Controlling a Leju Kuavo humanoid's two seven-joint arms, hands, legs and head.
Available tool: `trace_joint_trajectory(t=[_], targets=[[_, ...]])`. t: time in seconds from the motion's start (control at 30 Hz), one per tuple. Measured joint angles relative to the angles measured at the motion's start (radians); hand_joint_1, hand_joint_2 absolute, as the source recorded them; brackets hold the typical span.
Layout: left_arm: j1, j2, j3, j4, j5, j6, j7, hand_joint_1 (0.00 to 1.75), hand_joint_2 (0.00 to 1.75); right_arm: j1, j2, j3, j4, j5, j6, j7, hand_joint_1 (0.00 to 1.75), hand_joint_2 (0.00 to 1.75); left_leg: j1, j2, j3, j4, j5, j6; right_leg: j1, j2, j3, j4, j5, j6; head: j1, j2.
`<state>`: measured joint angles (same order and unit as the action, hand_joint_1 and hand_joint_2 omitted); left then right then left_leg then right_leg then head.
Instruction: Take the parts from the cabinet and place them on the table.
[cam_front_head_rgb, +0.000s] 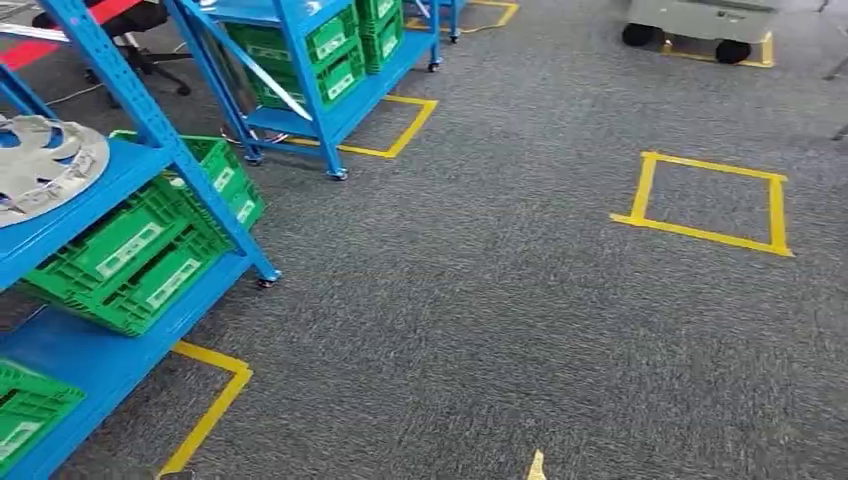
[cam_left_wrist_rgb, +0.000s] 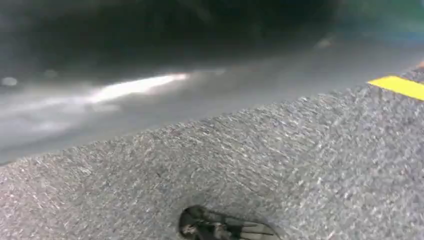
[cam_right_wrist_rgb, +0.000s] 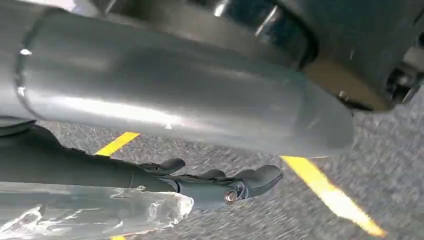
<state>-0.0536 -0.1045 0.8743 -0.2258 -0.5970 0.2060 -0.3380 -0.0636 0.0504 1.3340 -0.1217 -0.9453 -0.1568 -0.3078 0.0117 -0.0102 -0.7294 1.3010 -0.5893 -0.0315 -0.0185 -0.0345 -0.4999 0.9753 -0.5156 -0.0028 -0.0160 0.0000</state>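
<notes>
The blue cabinet (cam_front_head_rgb: 150, 125) stands at the left in the head view. A silver disc-shaped part (cam_front_head_rgb: 42, 165) lies on its upper shelf. In the right wrist view my right hand (cam_right_wrist_rgb: 215, 182) hangs above the carpet, its dark fingers stretched out and holding nothing. A pale pointed tip (cam_front_head_rgb: 537, 466) pokes up at the bottom edge of the head view. The left wrist view is blurred and looks down at grey carpet and a strip of yellow tape (cam_left_wrist_rgb: 400, 86).
Green crates (cam_front_head_rgb: 130, 255) fill the cabinet's lower shelves. A second blue rack (cam_front_head_rgb: 320, 60) with green crates stands behind it. Yellow tape squares (cam_front_head_rgb: 705, 200) mark the grey carpet. A white wheeled cart (cam_front_head_rgb: 700, 25) stands far right. Open carpet lies ahead.
</notes>
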Motion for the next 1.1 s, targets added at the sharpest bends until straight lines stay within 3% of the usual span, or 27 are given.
trace_joint_trajectory(t=[0.03,0.1,0.13,0.17,0.2,0.23,0.3,0.33,0.37,0.4,0.47,0.5,0.53,0.57,0.6,0.63,0.67,0.7,0.73,0.8,0.83,0.87,0.9,0.93,1.0,1.03,1.1], targets=[[0.003,0.001,0.000,0.000,0.001,-0.003,0.000,0.00,0.00,-0.001,0.001,0.000,0.000,0.000,-0.001,0.000,0.00,0.00,0.004,0.003,0.008,-0.018,0.025,-0.004,-0.001,-0.013,0.003,0.000,-0.003,0.003,-0.001,0.000],[0.006,0.006,0.001,0.000,0.002,-0.009,0.000,0.00,0.00,-0.002,0.004,0.000,0.000,0.000,-0.006,0.000,0.00,0.00,0.010,0.021,0.080,-0.159,0.115,-0.008,-0.003,-0.036,0.015,0.001,-0.012,0.010,0.000,0.000],[0.006,0.007,0.001,0.000,0.002,-0.011,0.000,0.00,0.00,-0.003,0.006,0.000,0.000,0.000,-0.007,0.000,0.00,0.00,0.010,0.057,0.123,-0.238,0.153,-0.009,-0.003,-0.046,0.022,0.002,-0.018,0.016,0.000,0.000],[0.004,0.007,0.001,0.000,0.002,-0.015,0.000,0.00,0.00,-0.004,0.006,0.000,0.000,0.000,-0.011,0.001,0.00,0.00,-0.003,0.106,0.141,-0.265,0.136,-0.012,0.007,-0.056,0.019,0.003,-0.026,0.027,-0.002,0.000],[-0.002,0.007,0.001,0.000,0.002,-0.017,0.000,0.00,0.00,-0.003,0.006,0.000,0.000,0.000,-0.014,0.001,0.00,0.00,-0.003,0.102,0.144,-0.287,0.127,0.007,0.010,-0.065,0.015,0.009,-0.035,0.034,-0.006,0.000],[0.000,0.008,0.001,0.000,0.002,-0.019,0.000,0.00,0.00,-0.004,0.008,0.000,-0.001,0.000,-0.015,0.002,0.00,0.00,-0.004,0.091,0.138,-0.281,0.126,0.016,0.013,-0.080,0.021,0.006,-0.038,0.037,0.003,0.000],[0.007,0.011,0.002,0.000,0.002,-0.019,0.000,0.00,0.00,-0.009,0.010,0.000,-0.001,0.000,-0.018,0.003,0.00,0.00,-0.007,0.067,0.137,-0.281,0.123,0.030,0.010,-0.106,0.044,0.000,-0.042,0.043,0.006,0.000],[0.010,0.014,0.002,0.000,0.002,-0.020,0.000,0.00,0.00,-0.010,0.012,0.000,-0.001,0.000,-0.018,0.003,0.00,0.00,-0.001,0.055,0.140,-0.286,0.126,0.039,0.004,-0.078,0.035,0.006,-0.053,0.051,0.007,0.000],[0.011,0.016,0.002,0.000,0.002,-0.021,0.001,0.00,0.00,-0.011,0.012,0.000,-0.001,0.000,-0.018,0.003,0.00,0.00,-0.001,0.048,0.140,-0.286,0.126,0.045,0.001,-0.020,0.024,0.038,-0.078,0.051,0.010,0.000],[0.008,0.018,0.003,0.000,0.002,-0.021,0.001,0.00,0.00,-0.009,0.012,0.000,-0.001,0.000,-0.018,0.003,0.00,0.00,-0.002,0.034,0.139,-0.286,0.126,0.051,0.002,0.014,-0.010,0.111,-0.117,0.049,0.012,0.000],[0.006,0.020,0.003,0.000,0.001,-0.026,0.001,0.00,0.00,-0.001,0.012,0.000,-0.001,0.000,-0.018,0.003,0.00,0.00,-0.006,0.003,0.139,-0.285,0.124,0.056,0.005,0.031,-0.106,0.291,-0.182,0.045,0.016,0.000],[0.007,0.021,0.003,0.000,0.000,-0.027,0.001,0.00,0.00,0.000,0.012,0.000,-0.001,0.000,-0.017,0.005,0.00,0.00,-0.008,-0.011,0.141,-0.285,0.123,0.057,0.007,0.032,-0.141,0.340,-0.187,0.042,0.016,0.000],[0.008,0.021,0.003,0.000,-0.001,-0.027,0.002,0.00,0.00,0.000,0.012,0.000,-0.001,-0.001,-0.017,0.006,0.00,0.00,-0.010,-0.025,0.143,-0.285,0.122,0.059,0.008,0.032,-0.157,0.345,-0.170,0.038,0.016,0.000],[0.010,0.021,0.003,0.000,-0.002,-0.027,0.005,0.00,0.00,0.000,0.012,0.000,-0.001,-0.002,-0.016,0.006,0.00,0.00,-0.012,-0.040,0.147,-0.285,0.121,0.059,0.010,0.034,-0.150,0.303,-0.124,0.032,0.016,0.000],[0.010,0.021,0.003,0.000,-0.004,-0.027,0.007,0.00,0.00,-0.001,0.012,0.000,-0.001,-0.003,-0.016,0.006,0.00,0.00,-0.014,-0.056,0.152,-0.285,0.120,0.059,0.010,0.040,-0.125,0.226,-0.066,0.025,0.016,0.000],[0.009,0.022,0.003,0.000,-0.005,-0.027,0.009,0.00,0.00,-0.002,0.012,0.000,-0.001,-0.005,-0.016,0.006,0.00,0.00,-0.016,-0.069,0.156,-0.285,0.117,0.059,0.011,0.060,-0.091,0.137,-0.011,0.017,0.016,0.000],[0.009,0.022,0.003,0.000,-0.006,-0.027,0.009,0.00,0.00,-0.001,0.012,0.000,-0.001,-0.005,-0.015,0.006,0.00,0.00,-0.013,-0.081,0.156,-0.285,0.116,0.057,0.010,0.105,-0.068,0.070,0.014,0.009,0.016,0.000],[0.006,0.023,0.003,0.000,-0.008,-0.029,0.009,0.00,0.00,-0.001,0.011,0.000,-0.001,-0.007,-0.015,0.006,0.00,0.00,-0.021,-0.092,0.153,-0.279,0.113,0.052,0.005,0.121,-0.060,0.051,0.007,0.006,0.012,0.000],[0.006,0.023,0.004,0.000,-0.010,-0.029,0.009,0.00,0.00,-0.003,0.011,0.000,-0.001,-0.007,-0.015,0.006,0.00,0.00,-0.014,-0.102,0.147,-0.280,0.116,0.047,0.009,0.115,-0.043,0.040,-0.003,0.012,0.015,0.000],[0.014,0.024,0.004,0.000,-0.016,-0.029,0.009,0.00,0.00,-0.003,0.011,0.000,-0.001,-0.008,-0.014,0.005,0.00,0.00,-0.008,-0.121,0.143,-0.288,0.123,0.032,0.013,0.100,-0.043,0.038,-0.001,0.008,0.015,0.000],[0.014,0.031,0.005,0.000,-0.017,-0.029,0.009,0.00,0.00,-0.003,0.012,0.000,-0.001,-0.008,-0.014,0.004,0.00,0.00,-0.011,-0.124,0.144,-0.285,0.120,0.026,0.003,0.085,-0.036,0.023,0.006,0.003,0.013,0.000],[0.016,0.028,0.005,0.000,-0.017,-0.029,0.009,0.00,0.00,-0.002,0.011,0.000,-0.001,-0.009,-0.014,0.003,0.00,0.00,-0.015,-0.067,0.140,-0.268,0.108,0.022,0.004,0.073,-0.027,0.016,0.008,0.000,0.012,0.000],[0.014,0.028,0.005,0.000,-0.018,-0.029,0.010,0.00,0.00,-0.002,0.012,0.000,-0.001,-0.009,-0.015,0.002,0.00,0.00,-0.014,-0.030,0.119,-0.224,0.078,0.017,0.005,0.061,-0.023,0.014,0.007,-0.005,0.007,0.000],[0.010,0.028,0.005,0.000,-0.018,-0.029,0.010,0.00,0.00,0.000,0.012,0.000,-0.001,-0.009,-0.014,0.002,0.00,0.00,-0.011,-0.012,0.082,-0.151,0.040,0.012,0.007,0.045,-0.021,0.014,0.005,-0.007,0.008,0.000],[0.008,0.029,0.005,0.000,-0.018,-0.029,0.009,0.00,0.00,0.001,0.012,0.000,-0.001,-0.009,-0.013,0.002,0.00,0.00,-0.006,-0.001,0.009,-0.010,-0.012,0.003,0.009,0.013,-0.018,0.015,-0.001,-0.010,0.008,0.000],[0.010,0.029,0.005,0.000,-0.018,-0.029,0.010,0.00,0.00,0.001,0.012,0.000,-0.001,-0.009,-0.013,0.002,0.00,0.00,-0.003,0.000,0.000,0.004,-0.005,0.000,0.009,0.001,-0.016,0.015,-0.004,-0.009,0.006,0.000],[0.015,0.030,0.005,0.000,-0.018,-0.029,0.010,0.00,0.00,0.001,0.012,0.000,-0.001,-0.009,-0.013,0.002,0.00,0.00,0.000,0.006,0.045,-0.085,0.067,-0.001,0.009,-0.023,-0.005,0.015,-0.012,-0.006,0.007,0.000]])
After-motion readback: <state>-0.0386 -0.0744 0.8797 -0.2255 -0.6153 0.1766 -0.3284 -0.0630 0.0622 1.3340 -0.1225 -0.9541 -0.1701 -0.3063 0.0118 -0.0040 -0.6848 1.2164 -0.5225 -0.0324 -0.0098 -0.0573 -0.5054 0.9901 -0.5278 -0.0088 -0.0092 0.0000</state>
